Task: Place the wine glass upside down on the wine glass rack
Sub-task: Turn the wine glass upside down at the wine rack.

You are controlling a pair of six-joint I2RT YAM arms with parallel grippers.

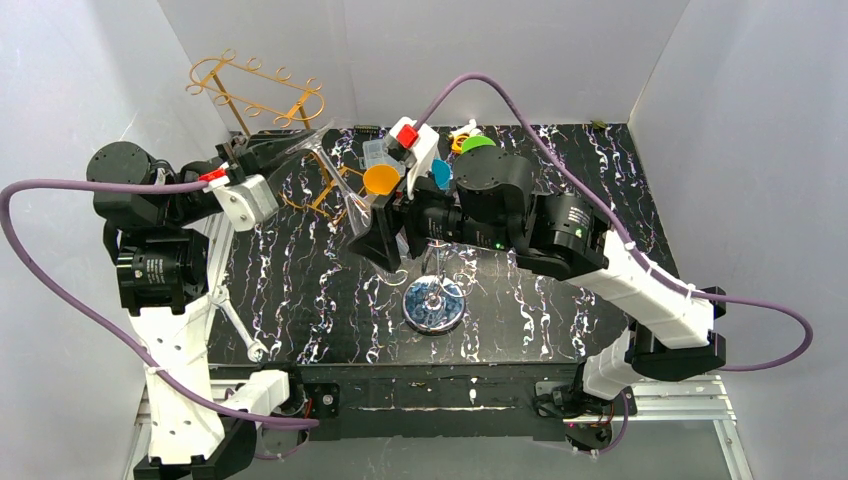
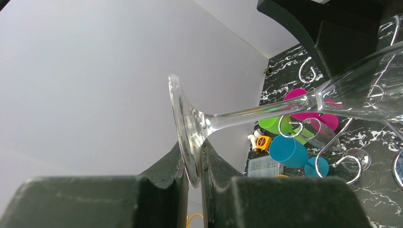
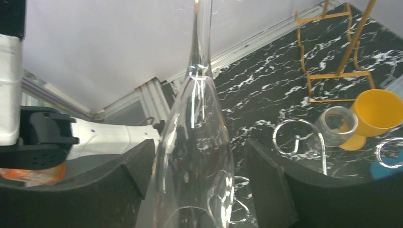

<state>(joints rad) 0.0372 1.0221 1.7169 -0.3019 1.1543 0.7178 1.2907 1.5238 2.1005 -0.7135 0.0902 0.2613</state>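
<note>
View from above: wine glass (image 1: 345, 195), clear, long-stemmed, held off the desk (image 1: 300, 300) on a slant, foot toward 11 o'clock, bowl toward 5 o'clock. Left claw (image 1: 298, 142) at the foot end, right claw (image 1: 372, 232) at the bowl end. Gold wire rack (image 1: 255, 95) stands at 10 o'clock, just beyond the foot. Chrome stand (image 1: 433, 305), round base, sits near centre below the right arm. Orange cup (image 1: 381, 179), blue cup (image 1: 441, 174) and green cup (image 1: 477, 143) are grouped at 12 o'clock.

Left wrist view: left claw (image 2: 192, 166) narrow, its fingers (image 2: 166, 166) pinching the rim of the foot edge-on. The stem of the wine glass (image 2: 247, 114) runs away toward 3 o'clock. Behind it are chrome hooks (image 2: 349, 166), the blue cup (image 2: 287, 151), the green cup (image 2: 273, 124) and a pink cup (image 2: 304, 102).

Right wrist view: right claw (image 3: 195, 161) wide, one finger on each side of the bowl of the wine glass (image 3: 195, 142), a thin gap showing at both sides; contact cannot be told. The stem points to 12 o'clock. The gold wire rack (image 3: 332, 47) is at 2 o'clock, the orange cup (image 3: 378, 114) at 3 o'clock, with a small clear cup (image 3: 337, 124) touching it.
</note>
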